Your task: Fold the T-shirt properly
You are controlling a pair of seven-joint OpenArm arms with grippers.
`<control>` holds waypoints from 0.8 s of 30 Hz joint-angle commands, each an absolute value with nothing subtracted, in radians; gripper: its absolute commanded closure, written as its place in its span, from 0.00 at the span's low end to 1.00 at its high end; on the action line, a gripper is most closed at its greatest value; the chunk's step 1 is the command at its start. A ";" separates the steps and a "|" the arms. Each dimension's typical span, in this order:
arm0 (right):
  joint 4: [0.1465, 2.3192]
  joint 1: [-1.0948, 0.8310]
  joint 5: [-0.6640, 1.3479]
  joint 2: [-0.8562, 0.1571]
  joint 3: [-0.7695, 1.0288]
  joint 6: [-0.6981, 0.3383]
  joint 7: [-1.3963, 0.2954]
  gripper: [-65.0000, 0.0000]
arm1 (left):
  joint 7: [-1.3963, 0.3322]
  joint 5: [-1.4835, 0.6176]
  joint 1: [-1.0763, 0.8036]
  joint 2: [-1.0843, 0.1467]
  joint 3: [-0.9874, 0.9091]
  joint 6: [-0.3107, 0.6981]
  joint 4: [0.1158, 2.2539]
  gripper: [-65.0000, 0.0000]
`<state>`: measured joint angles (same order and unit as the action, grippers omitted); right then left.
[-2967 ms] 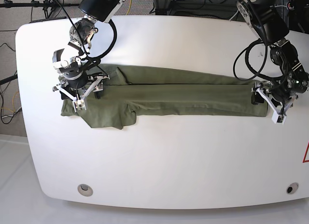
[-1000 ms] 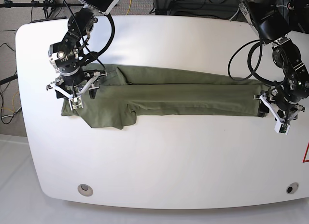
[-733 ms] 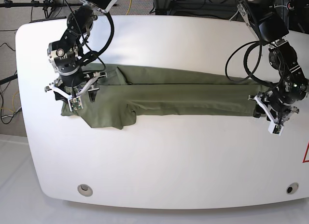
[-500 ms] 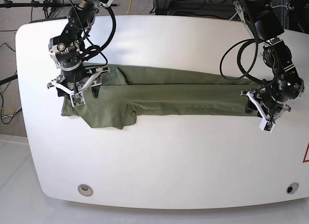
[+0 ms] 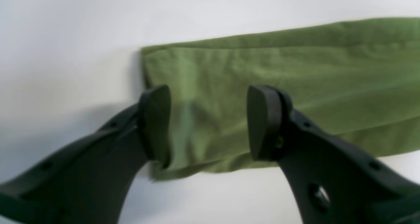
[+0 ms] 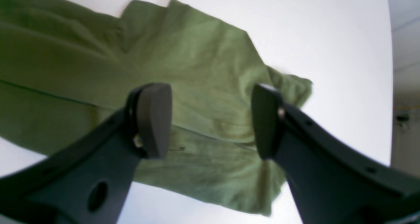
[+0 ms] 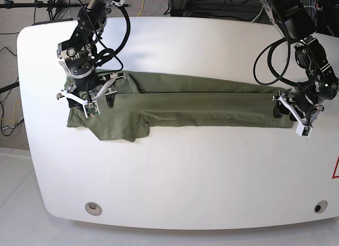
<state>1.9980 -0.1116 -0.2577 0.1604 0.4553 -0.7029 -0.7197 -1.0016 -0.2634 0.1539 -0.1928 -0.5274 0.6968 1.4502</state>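
Since three seconds ago both arms have shifted slightly, each over an end of the shirt. Nearest in the base view, the T-shirt point(image 7: 180, 105) lies as a long folded band across the middle of the white bench point(image 7: 185, 172), one sleeve flap spilling at lower left. At frame right, the left end effector point(image 7: 294, 114) stands with jaws parted astride the hem end, gripping nothing. At upper left, the right end effector point(image 7: 87, 97) hovers likewise spread above the collar end. Judged step: positioning for the crosswise fold; next, both should descend, pinch cloth, and carry one end over.
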 commanded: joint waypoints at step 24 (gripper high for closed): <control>1.949 -0.051 -0.232 0.138 0.455 -0.698 -0.690 0.43 | -0.919 -0.283 0.189 -0.269 -0.474 0.698 1.354 0.57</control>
<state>1.9308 -0.0673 -0.2535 0.1364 0.4568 -0.6998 -0.7086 -0.9379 -0.2707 0.1719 -0.2562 -0.4725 0.6968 1.3212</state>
